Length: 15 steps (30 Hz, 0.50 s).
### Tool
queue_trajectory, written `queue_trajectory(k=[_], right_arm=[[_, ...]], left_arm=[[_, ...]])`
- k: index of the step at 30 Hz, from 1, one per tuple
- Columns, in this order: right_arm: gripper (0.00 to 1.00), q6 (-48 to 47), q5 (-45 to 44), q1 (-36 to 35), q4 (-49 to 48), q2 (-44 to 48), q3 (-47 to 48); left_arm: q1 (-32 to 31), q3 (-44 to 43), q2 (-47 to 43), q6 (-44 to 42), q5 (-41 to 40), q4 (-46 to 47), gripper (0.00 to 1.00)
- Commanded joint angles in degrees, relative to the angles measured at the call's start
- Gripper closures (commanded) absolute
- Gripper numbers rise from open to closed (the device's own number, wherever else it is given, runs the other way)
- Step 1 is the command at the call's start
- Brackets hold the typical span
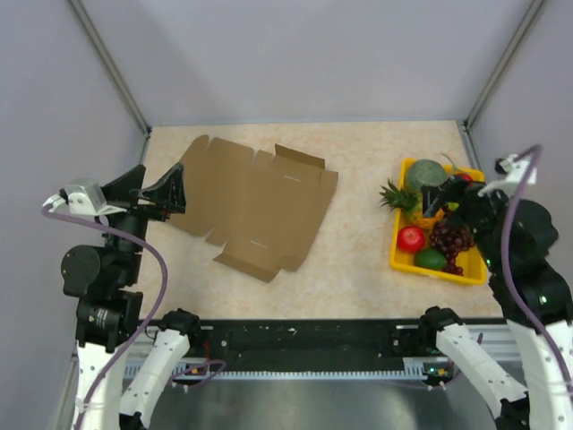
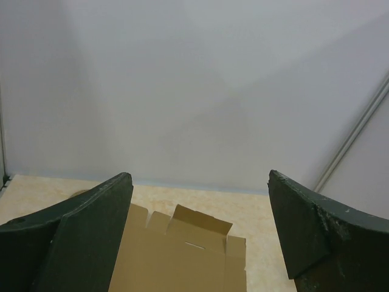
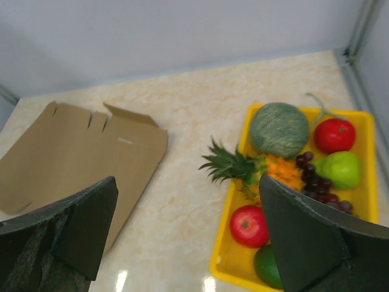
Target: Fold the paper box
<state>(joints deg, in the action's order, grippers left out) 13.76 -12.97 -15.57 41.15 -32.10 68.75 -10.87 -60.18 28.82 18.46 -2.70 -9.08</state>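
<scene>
A: Entry: how the paper box [image 1: 255, 210] looks?

B: A flat sheet of plain brown card, cut with flaps and notches along its edges, and with two short slits in its face. It lies unfolded. One flap on the far edge stands up a little.

A: Where does it lie?

B: On the beige table [image 1: 358, 161], toward 10 o'clock from the table's middle in the overhead view, turned askew. A yellow tray [image 1: 400, 255] of fruit sits well apart at 3 o'clock.

A: Left claw [image 1: 159, 184]?

B: Jaws spread wide, nothing between them. Overhead, the sheet starts right at the claw and runs toward 3 o'clock, and the fingertips overlap its left edge. I cannot tell whether they touch it. In the left wrist view the sheet [image 2: 176, 261] shows at 6 o'clock, in the gap between the fingers.

A: Right claw [image 1: 452, 202]?

B: Also wide and holding nothing, over the tray. The sheet is well apart from it, toward 9 o'clock. In the right wrist view the sheet [image 3: 73, 161] lies beyond the left finger, at about 9 o'clock.
</scene>
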Motion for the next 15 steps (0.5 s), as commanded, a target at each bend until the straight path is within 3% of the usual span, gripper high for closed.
queue_trajectory(k=[1,3,4,5,7,9,15], right_arm=[[0.01,5.8,15.9,-0.3,-3.1,-11.3,-1.2],[0.01,8.7,18.8,-3.4,-5.9,-17.9,-2.9],[0.01,8.8,17.1,-6.3,-7.2,-20.0,-3.4],[0.01,9.0,14.4,-13.7,-8.2,-22.2,-4.1],[0.01,10.8,12.5,-18.1,-11.3,-29.9,-4.1],[0.01,16.1,21.1,-19.2,-15.7,-34.4,-6.5],[0.01,32.0,29.7,-19.1,-42.3,-41.2,-23.2]], left_arm=[[0.3,0.2,0.9,2.5,1.6,2.0,0.03],[0.3,0.6,1.3,3.1,2.2,1.9,0.03],[0.3,0.8,1.5,3.2,2.4,1.9,0.03],[0.3,0.9,1.6,3.7,2.4,2.0,0.03],[0.3,1.0,2.0,4.3,4.3,1.9,0.04],[0.3,0.9,2.5,4.5,5.1,1.8,0.03],[0.3,1.6,2.8,4.9,6.8,1.2,0.04]])
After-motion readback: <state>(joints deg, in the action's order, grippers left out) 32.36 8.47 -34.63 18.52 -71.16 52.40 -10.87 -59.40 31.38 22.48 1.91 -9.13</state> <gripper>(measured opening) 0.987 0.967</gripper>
